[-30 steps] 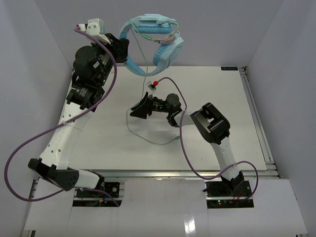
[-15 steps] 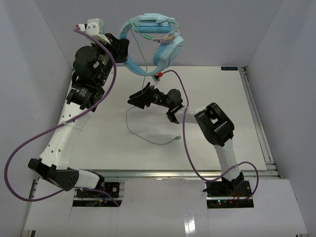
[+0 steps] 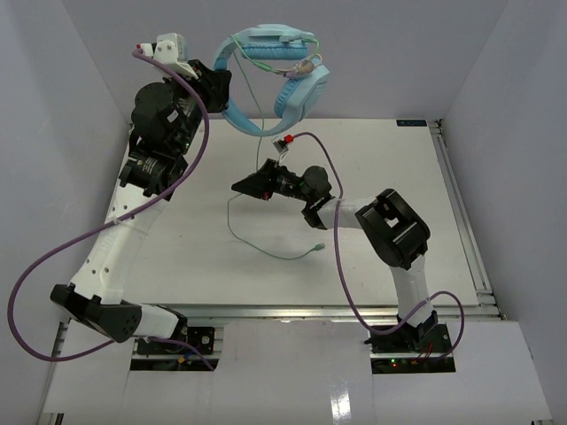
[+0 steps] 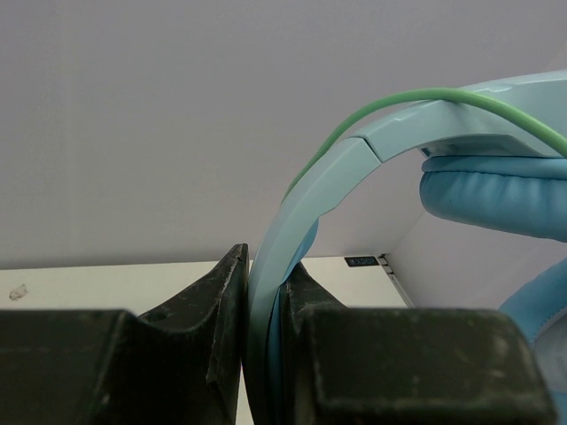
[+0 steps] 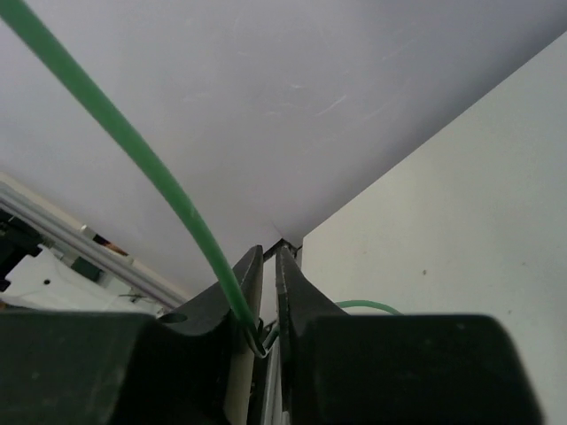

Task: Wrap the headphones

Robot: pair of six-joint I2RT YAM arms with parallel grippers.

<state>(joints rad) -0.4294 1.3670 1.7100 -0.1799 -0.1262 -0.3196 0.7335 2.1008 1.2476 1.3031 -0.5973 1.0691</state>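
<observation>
The light blue headphones [image 3: 282, 78] hang in the air over the table's far edge. My left gripper [image 3: 218, 88] is shut on their headband [image 4: 312, 190], with an ear cup [image 4: 496, 190] off to its right. The thin pale green cable [image 3: 262, 146] drops from the headphones to my right gripper [image 3: 239, 185] over the middle of the table. That gripper is shut on the cable [image 5: 133, 150], which enters between the closed fingertips of the right gripper [image 5: 269, 258]. Below it the cable loops across the table to its plug end [image 3: 314, 251].
Thick purple robot cables [image 3: 332, 257] trail along both arms. A metal rail [image 3: 461, 212] runs down the white table's right edge. Grey walls close in on the left, back and right.
My right gripper was open around the cable; it has lifted a little toward the headphones and shut on the cable. The left arm and the headphones have not moved.
</observation>
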